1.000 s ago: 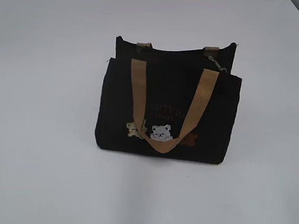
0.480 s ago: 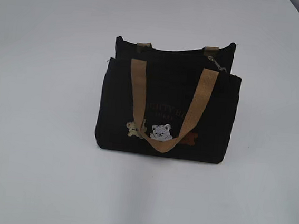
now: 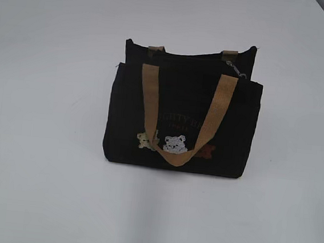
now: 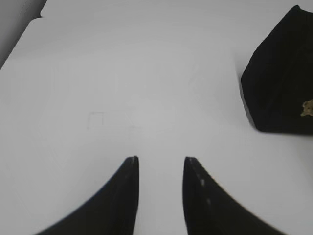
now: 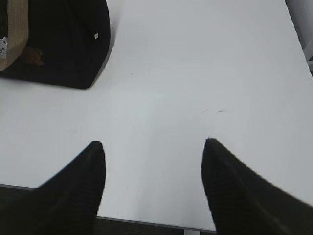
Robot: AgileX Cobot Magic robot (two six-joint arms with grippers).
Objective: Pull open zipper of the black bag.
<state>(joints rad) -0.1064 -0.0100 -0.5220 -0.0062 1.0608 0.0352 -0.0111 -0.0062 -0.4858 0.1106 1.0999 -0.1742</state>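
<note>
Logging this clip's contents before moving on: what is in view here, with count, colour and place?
black bag: one, black, upright mid-table, front toward the exterior camera.
tan handles: two; one loops down the front, the other shows only as stubs at the rear edge.
embroidered bears: three, small, one cream, one white, one reddish-brown, low on the bag's front.
zipper: one, black, silver pull at the top right end.
table: one, white.
left tool: one, black, open, empty, left of the bag.
right tool: one, black, wide open, empty, right of the bag.

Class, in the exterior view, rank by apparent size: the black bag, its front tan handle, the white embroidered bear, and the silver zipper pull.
1. black bag
2. front tan handle
3. white embroidered bear
4. silver zipper pull
</note>
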